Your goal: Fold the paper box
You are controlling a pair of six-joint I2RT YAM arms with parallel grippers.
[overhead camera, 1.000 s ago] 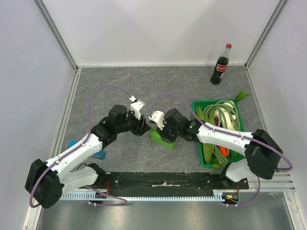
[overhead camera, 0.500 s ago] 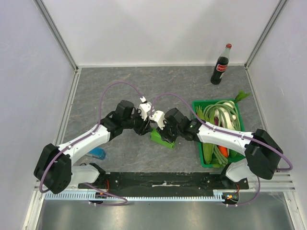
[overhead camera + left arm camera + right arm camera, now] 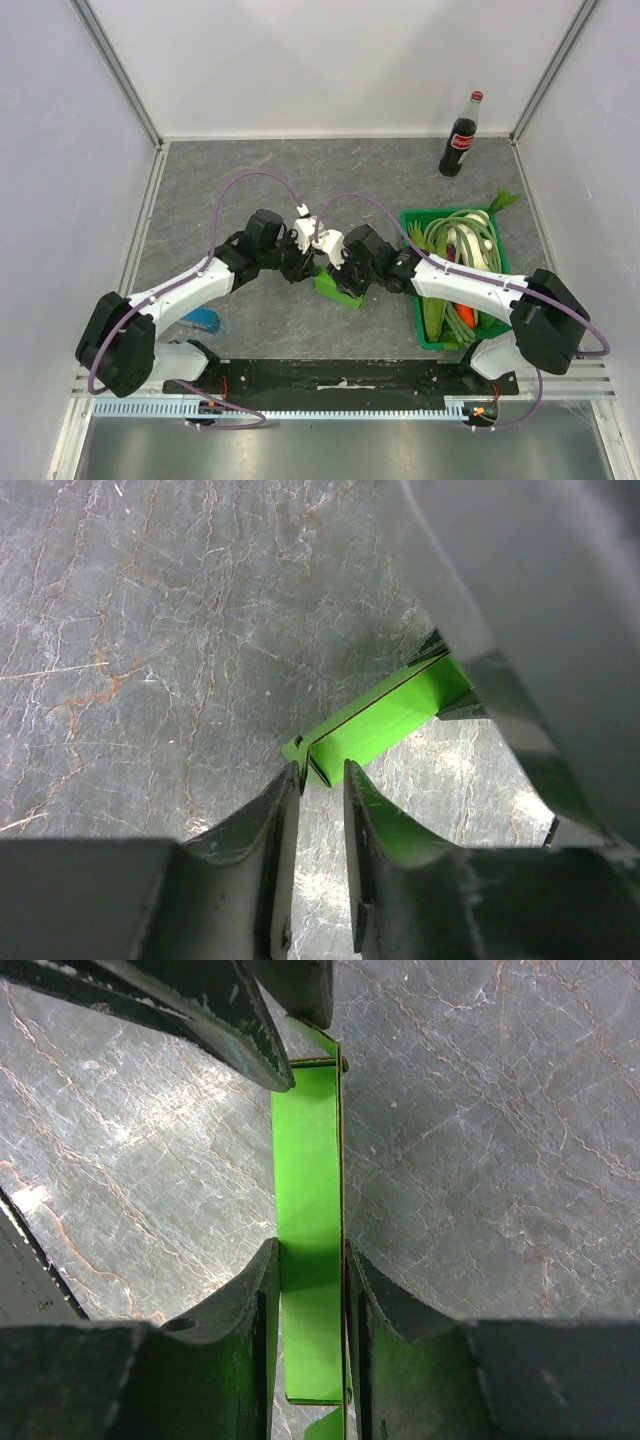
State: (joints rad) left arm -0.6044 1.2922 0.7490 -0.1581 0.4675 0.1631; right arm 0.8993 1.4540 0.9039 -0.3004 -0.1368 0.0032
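Note:
The paper box (image 3: 340, 289) is a bright lime-green folded card piece held above the grey table between both arms. My right gripper (image 3: 312, 1256) is shut on it across its narrow width, and the green strip (image 3: 308, 1150) runs away from the jaws. At the strip's far end my left gripper (image 3: 322, 770) has its fingertips (image 3: 290, 780) on both sides of the box's end corner (image 3: 385, 718), closing on it. In the top view the two grippers meet over the box, the left (image 3: 312, 262) coming from the left and the right (image 3: 345, 272) from the right.
A dark-green crate (image 3: 411, 296) of vegetables stands right of the box, under the right arm. A cola bottle (image 3: 459, 140) stands at the back right. A small blue block (image 3: 203, 319) lies near the left arm's base. White walls enclose the table.
The left arm swung right and reached in until its gripper met the box's end, and its jaws narrowed onto it. The right arm and the box stayed put.

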